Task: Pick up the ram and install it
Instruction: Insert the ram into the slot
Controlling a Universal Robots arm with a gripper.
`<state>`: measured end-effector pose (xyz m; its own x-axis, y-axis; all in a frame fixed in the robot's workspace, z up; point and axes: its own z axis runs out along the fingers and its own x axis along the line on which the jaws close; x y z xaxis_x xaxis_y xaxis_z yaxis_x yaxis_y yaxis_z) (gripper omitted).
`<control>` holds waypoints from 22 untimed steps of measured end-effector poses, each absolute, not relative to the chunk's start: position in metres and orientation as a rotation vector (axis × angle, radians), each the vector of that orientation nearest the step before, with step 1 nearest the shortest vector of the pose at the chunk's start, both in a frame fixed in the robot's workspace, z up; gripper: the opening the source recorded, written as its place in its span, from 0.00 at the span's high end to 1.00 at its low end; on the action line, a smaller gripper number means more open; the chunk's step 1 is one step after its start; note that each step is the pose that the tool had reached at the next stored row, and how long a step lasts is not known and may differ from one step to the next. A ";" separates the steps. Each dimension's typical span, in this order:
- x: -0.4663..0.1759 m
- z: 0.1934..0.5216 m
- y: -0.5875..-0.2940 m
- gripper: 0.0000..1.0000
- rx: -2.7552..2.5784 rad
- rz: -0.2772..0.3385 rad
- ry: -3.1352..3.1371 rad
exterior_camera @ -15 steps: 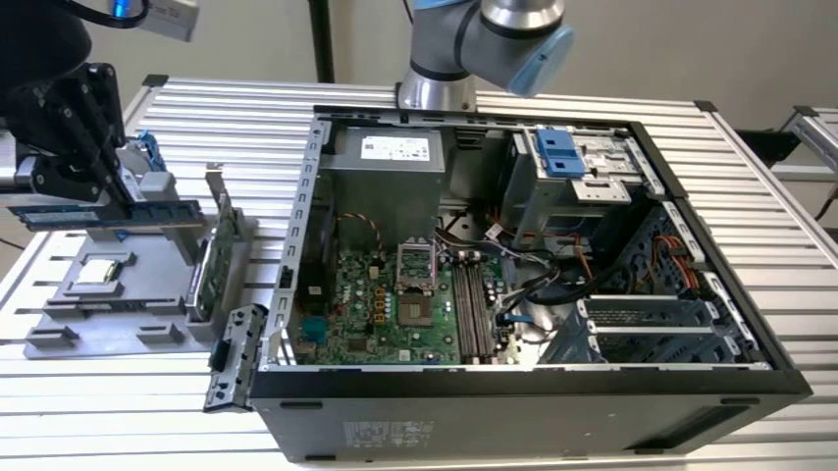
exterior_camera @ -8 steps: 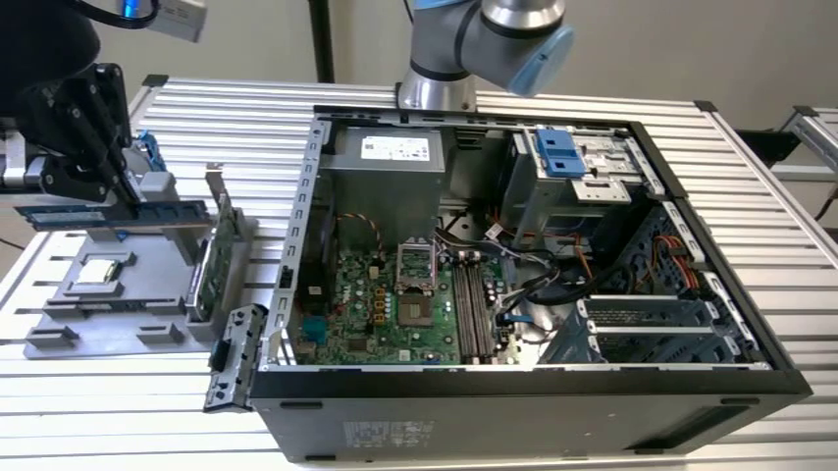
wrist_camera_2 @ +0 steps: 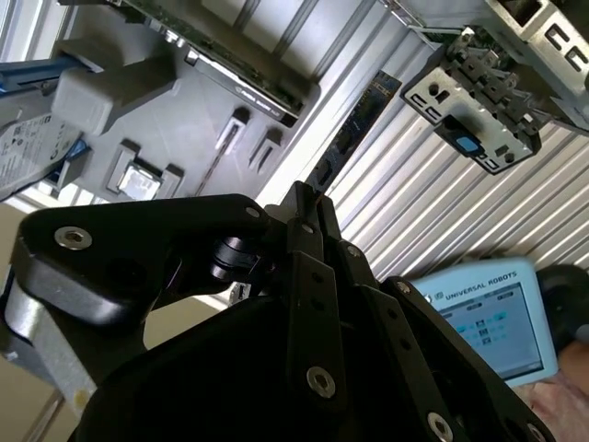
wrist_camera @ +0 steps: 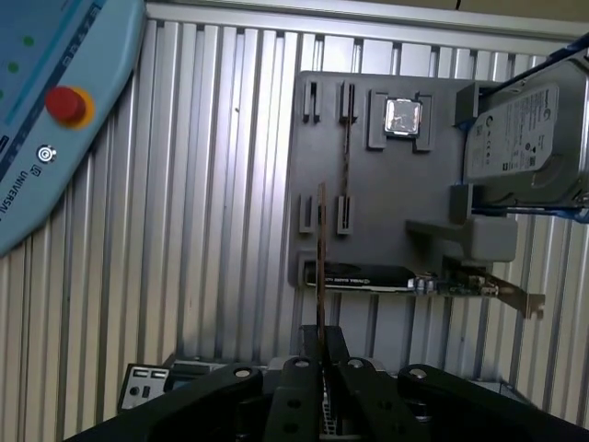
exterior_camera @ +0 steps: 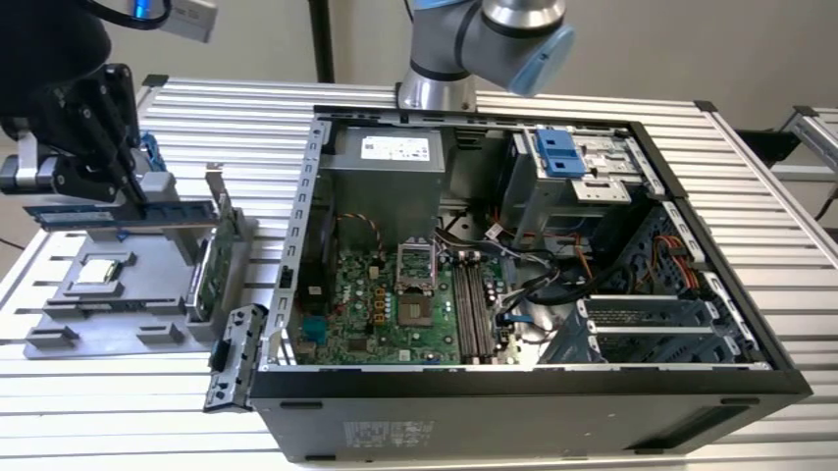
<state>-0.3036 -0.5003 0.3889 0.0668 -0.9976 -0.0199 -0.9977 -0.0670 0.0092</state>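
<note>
Black jointed gripper [wrist_camera: 320,339] clamped on the long, thin dark ram stick [wrist_camera: 320,249], held edge-on by the grey slotted tray [wrist_camera: 396,212] on the ribbed metal counter [wrist_camera: 212,184]. Pick-up looks complete. Installing calls for aligning it with the green motherboard's [exterior_camera: 380,304] slots.

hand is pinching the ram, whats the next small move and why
Probably carry it across toward the exterior view's right, to the open case. The hand is shut on the ram, which juts edge-on from its fingertips and seems lifted above the grey fixture. The memory slots lie apart from it, inside that case.
</note>
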 end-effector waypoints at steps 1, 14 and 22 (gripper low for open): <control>-0.303 0.389 -0.500 1.00 -2.290 0.033 2.141; -0.289 0.389 -0.500 1.00 -2.289 0.033 2.141; -0.281 0.389 -0.500 1.00 -2.290 0.033 2.141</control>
